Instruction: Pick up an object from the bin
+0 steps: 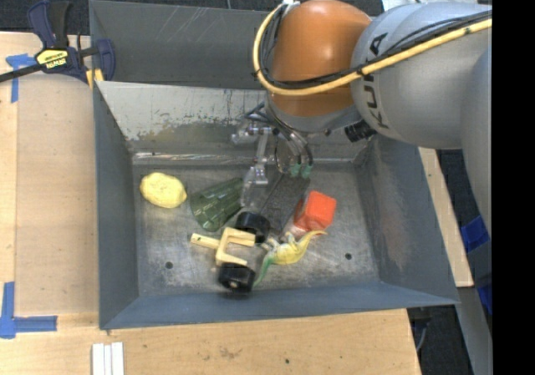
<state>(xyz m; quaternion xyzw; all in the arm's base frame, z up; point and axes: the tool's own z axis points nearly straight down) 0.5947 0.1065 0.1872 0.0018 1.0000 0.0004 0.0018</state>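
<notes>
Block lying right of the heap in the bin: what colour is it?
The block is orange, clearest in the camera view.

Arm [426, 73] from the right, orange-capped wrist [313, 52], pincer [278, 169] down, 2 fingers [258, 169] apart

- Right of the orange block [316, 210], bare bin floor [347, 235] runs to the wall.
- Just left of it, a dark flat strip [282, 198] and a green translucent piece [216, 202] crowd the middle.
- Below-left of it, a black-and-cream toy [234, 258] and a yellow scrap [290, 252] block the way.
- Far left of it sits a yellow lump [163, 190], with open floor below.
</notes>
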